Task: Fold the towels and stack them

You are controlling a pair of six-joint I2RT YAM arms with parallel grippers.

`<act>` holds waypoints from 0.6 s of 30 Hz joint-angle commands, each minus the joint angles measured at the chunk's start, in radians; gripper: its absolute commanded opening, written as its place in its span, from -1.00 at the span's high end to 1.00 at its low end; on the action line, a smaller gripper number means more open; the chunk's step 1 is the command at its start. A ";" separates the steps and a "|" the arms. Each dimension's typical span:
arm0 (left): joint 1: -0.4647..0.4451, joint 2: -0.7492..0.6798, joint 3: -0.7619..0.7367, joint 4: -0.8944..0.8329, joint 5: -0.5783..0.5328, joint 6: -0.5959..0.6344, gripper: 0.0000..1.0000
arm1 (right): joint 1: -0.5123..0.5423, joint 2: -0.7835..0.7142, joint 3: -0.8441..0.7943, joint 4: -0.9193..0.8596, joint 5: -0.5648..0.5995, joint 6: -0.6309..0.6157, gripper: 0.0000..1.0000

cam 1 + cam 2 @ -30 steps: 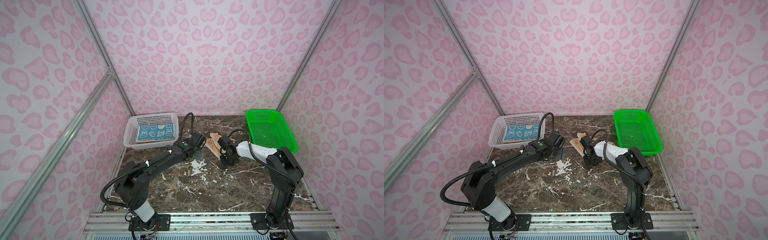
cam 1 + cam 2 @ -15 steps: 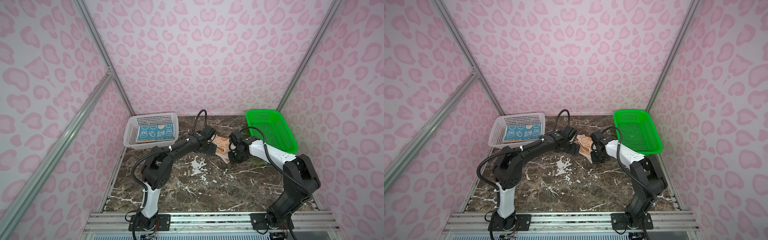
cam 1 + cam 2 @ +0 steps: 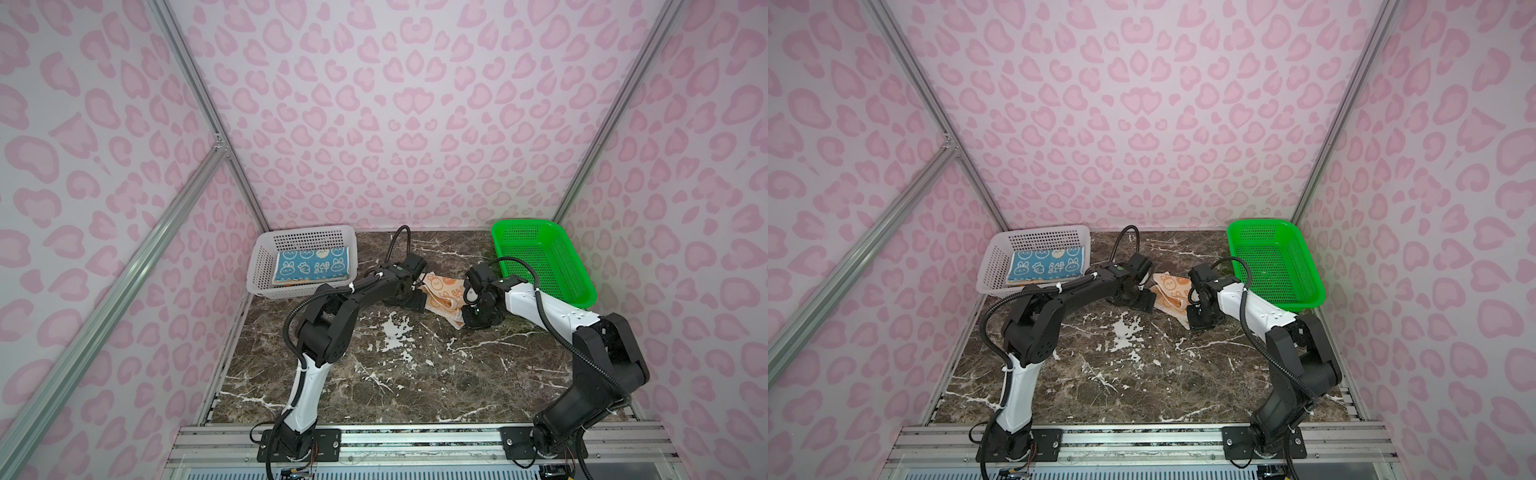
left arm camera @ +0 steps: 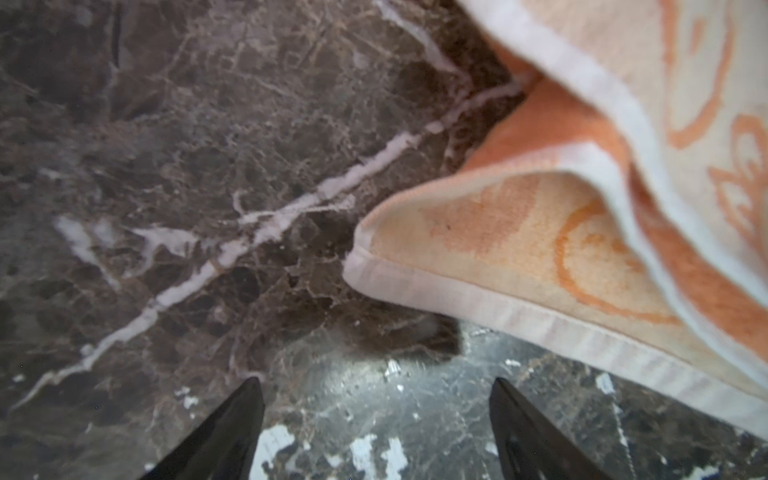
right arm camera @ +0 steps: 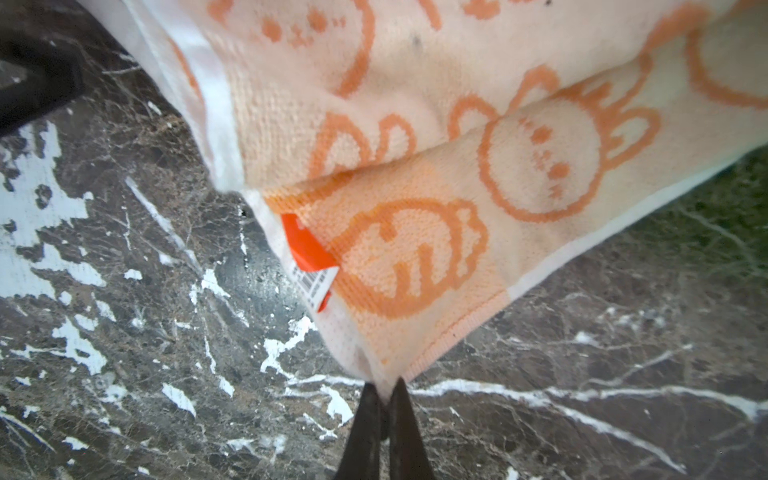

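So the orange towel (image 3: 442,293) is sitting rumpled on the worktop (image 3: 415,374) just beside the green basket (image 3: 582,291), on the side that faces the white basket (image 3: 259,266). The teal towel (image 3: 309,266) is already lying folded in that one, well apart from the green basket. The right pincer (image 5: 384,395) is clenched on one corner of the orange towel, right by its little orange tag (image 5: 309,257). The left pincer (image 4: 376,415) is released, jaws apart with nothing between them, sitting low over bare worktop just short of another corner. I reckon the step here is getting that second corner pinched so the cloth can be pulled flat. My tip would be to go for the hemmed corner of the bottom layer only, since a loose flap drapes right over it and grabbing both would lock in the crease. Come in low, nearly along the worktop, and bite deep enough past the hem so the terry doesn't slip out. Then spread both pincers apart before folding.
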 commanded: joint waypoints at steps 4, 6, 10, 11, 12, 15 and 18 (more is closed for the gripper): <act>0.000 0.055 0.060 0.018 0.032 0.016 -0.62 | -0.001 -0.001 -0.018 0.012 -0.011 -0.008 1.00; 0.002 0.064 0.073 0.021 0.034 0.013 -0.56 | -0.002 -0.004 -0.022 0.014 -0.009 -0.008 1.00; 0.006 0.081 0.091 0.028 0.042 0.004 -0.43 | -0.005 -0.008 -0.025 0.013 -0.013 -0.011 1.00; 0.007 0.088 0.096 0.026 0.042 0.004 -0.37 | -0.006 -0.008 -0.025 0.013 -0.014 -0.013 1.00; 0.009 0.094 0.099 0.024 0.040 0.004 -0.32 | -0.008 -0.010 -0.025 0.012 -0.015 -0.015 1.00; 0.011 0.106 0.100 0.015 0.035 0.006 -0.15 | -0.014 -0.015 -0.022 0.008 -0.017 -0.019 1.00; 0.011 0.109 0.090 0.016 0.033 0.009 -0.03 | -0.018 -0.021 -0.022 0.007 -0.017 -0.019 1.00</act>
